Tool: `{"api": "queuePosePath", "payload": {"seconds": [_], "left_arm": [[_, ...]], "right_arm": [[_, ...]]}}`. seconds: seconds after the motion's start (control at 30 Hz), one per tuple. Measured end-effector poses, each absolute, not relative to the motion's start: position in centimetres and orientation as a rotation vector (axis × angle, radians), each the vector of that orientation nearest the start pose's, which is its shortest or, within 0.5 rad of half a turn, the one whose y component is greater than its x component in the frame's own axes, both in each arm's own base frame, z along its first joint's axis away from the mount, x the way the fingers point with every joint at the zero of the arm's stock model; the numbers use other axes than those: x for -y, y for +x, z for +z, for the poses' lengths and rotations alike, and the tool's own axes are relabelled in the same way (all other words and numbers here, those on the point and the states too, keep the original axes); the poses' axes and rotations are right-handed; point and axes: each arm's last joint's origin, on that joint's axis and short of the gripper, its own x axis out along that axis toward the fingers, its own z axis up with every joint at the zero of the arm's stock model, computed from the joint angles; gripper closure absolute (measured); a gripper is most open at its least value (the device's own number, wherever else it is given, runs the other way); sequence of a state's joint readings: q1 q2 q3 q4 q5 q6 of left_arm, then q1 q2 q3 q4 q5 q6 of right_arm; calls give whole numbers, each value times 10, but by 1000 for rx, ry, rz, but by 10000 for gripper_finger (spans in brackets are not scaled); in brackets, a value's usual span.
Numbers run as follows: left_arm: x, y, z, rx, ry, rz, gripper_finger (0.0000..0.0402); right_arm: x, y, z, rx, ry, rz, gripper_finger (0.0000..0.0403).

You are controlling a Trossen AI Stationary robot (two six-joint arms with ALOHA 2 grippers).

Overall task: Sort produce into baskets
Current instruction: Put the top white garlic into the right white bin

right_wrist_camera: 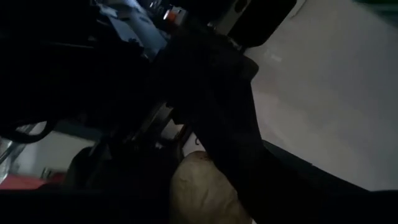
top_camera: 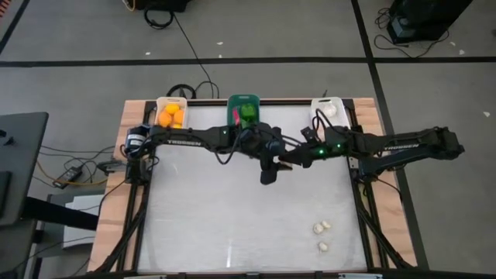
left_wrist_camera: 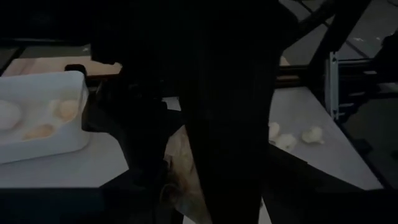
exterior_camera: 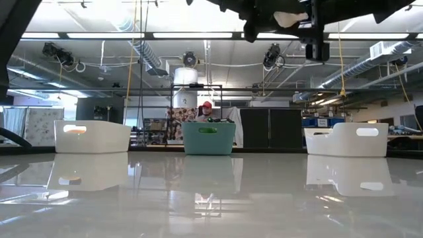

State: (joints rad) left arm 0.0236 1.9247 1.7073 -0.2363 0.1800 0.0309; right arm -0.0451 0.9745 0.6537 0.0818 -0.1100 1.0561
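Left basket: the white basket (top_camera: 172, 113) at the desk's (top_camera: 201, 225) far edge already holds orange fruit (top_camera: 170, 116).
Middle basket: the teal basket (top_camera: 243, 109) has green peppers (top_camera: 247, 115) in it.
Right basket: the other white basket (top_camera: 328, 108) has some garlic (top_camera: 332, 110).
Left to sort: three garlic bulbs (top_camera: 322, 228) lie loose near the desk's front right.
Left gripper (top_camera: 267, 172): mid-desk, its fingers part open.
Right gripper (top_camera: 288, 159): just beside it; a knobbly tan root sits at its fingers, apparently held.
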Motion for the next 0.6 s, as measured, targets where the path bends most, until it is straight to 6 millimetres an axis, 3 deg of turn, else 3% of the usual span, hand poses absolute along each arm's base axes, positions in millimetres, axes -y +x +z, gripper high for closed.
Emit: {"api": "queuePosePath", "payload": {"seconds": [0.6], "left_arm": [[1,452,316,-419,-14,-126,204]], "right_arm": [[-4,214,279,-272,1054,-51,194]]}}
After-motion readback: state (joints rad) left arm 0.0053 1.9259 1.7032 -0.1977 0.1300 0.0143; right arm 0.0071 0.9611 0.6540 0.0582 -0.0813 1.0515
